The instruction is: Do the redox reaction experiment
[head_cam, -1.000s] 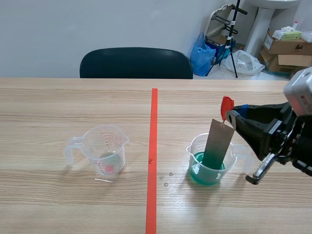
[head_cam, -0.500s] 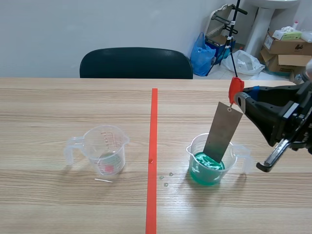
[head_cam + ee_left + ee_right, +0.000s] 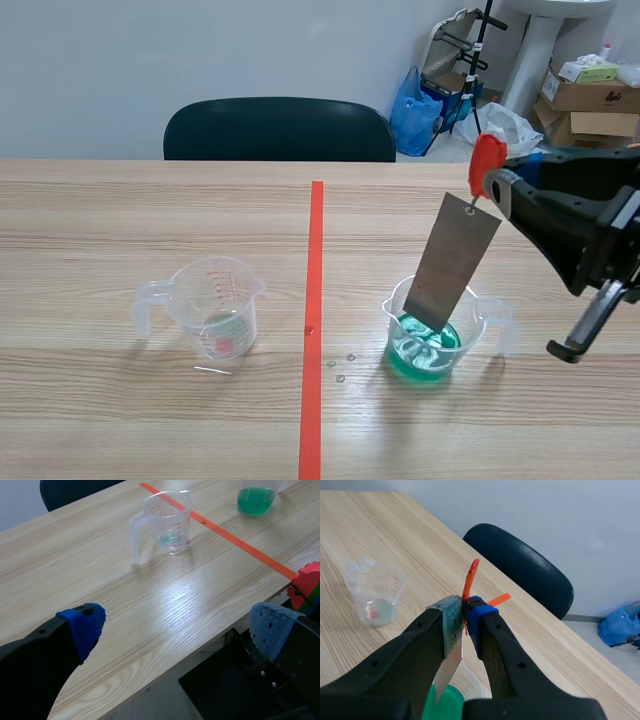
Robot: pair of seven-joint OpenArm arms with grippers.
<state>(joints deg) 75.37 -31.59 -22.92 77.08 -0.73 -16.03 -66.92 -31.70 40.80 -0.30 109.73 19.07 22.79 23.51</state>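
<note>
Pinching a red tab (image 3: 486,160), the right claw (image 3: 494,192) hangs a grey metal strip (image 3: 452,262) at a tilt, its lower end inside the rim of the beaker of green liquid (image 3: 402,348). The left claw (image 3: 177,627) gapes wide beyond the surface's (image 3: 150,220) edge.

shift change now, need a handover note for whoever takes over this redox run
Left end effector: open, holding nothing, off the table's near edge.
Right end effector: shut on the red tab of the grey metal plate.
Plate hangs tilted, lower edge inside the green-liquid cup; contact with liquid unclear. Clear cup sits across the tape line.
Done: plate gripped at the cup.
Left: likely finish the dip, then set the plate down.
</note>
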